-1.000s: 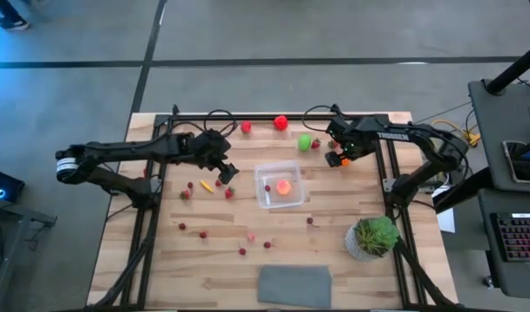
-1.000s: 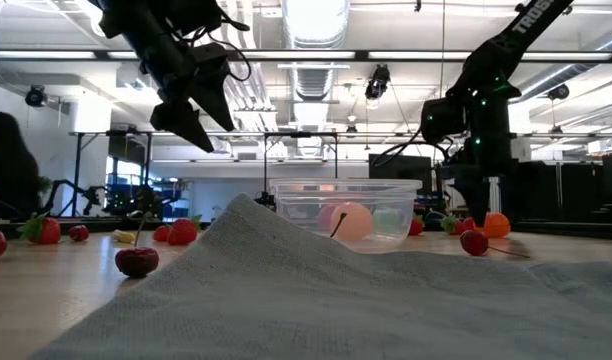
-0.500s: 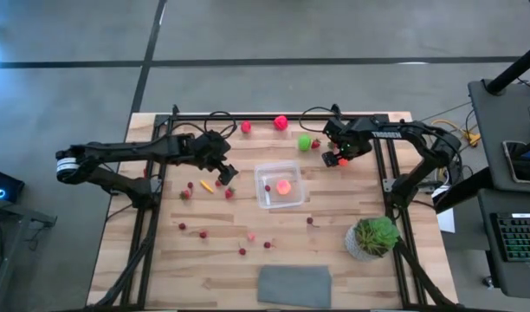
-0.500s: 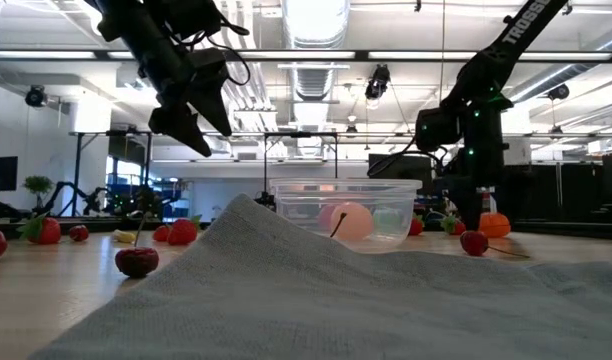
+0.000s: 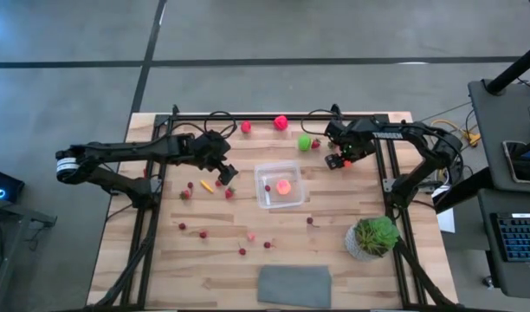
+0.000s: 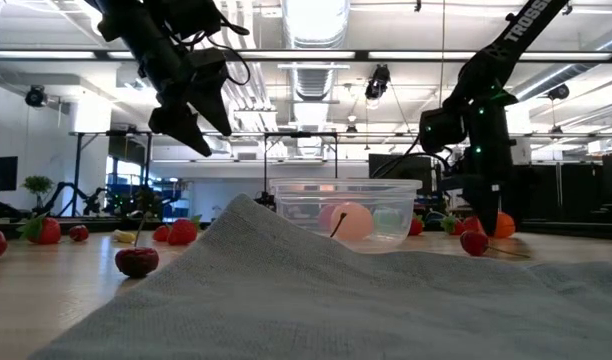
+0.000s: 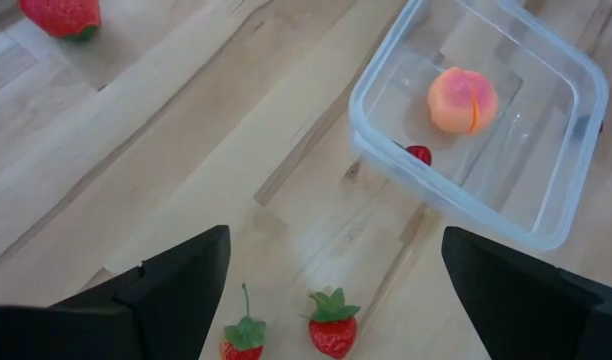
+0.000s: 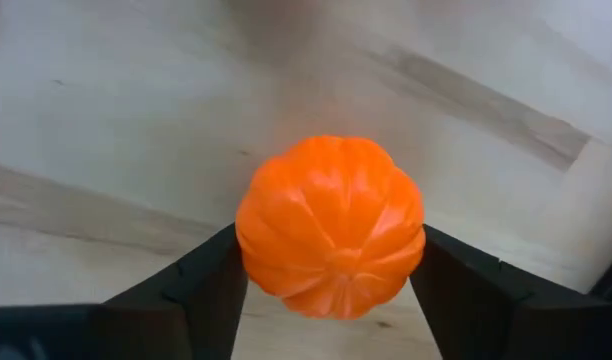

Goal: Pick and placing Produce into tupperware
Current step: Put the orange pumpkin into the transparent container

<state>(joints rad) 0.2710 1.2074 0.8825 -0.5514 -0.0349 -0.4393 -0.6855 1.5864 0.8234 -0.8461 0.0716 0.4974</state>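
Where we are: at the back right of the desk, the right gripper is down low around an orange toy fruit
Right fingers: we see one on each side of the orange fruit, pressed right up against it, so we think they have it
Orange fruit: it sits on the wood, not lifted yet
Tupperware: the clear tub is in the middle of the desk, with a peach-colored piece and a small dark red berry inside
Left gripper: the left gripper hangs above the desk just beside the tub, over two strawberries, fingers wide and holding nothing
Other produce: red, pink and green pieces and little berries lie all over the desk
Step now: we judge this is the grab, the start of one more pick
Next move: we think the right arm needs a firm squeeze, then a lift straight up, a short trip over to the tub, and a drop inside
Watch out: we guess the round fruit could slip or roll if the squeeze is weak
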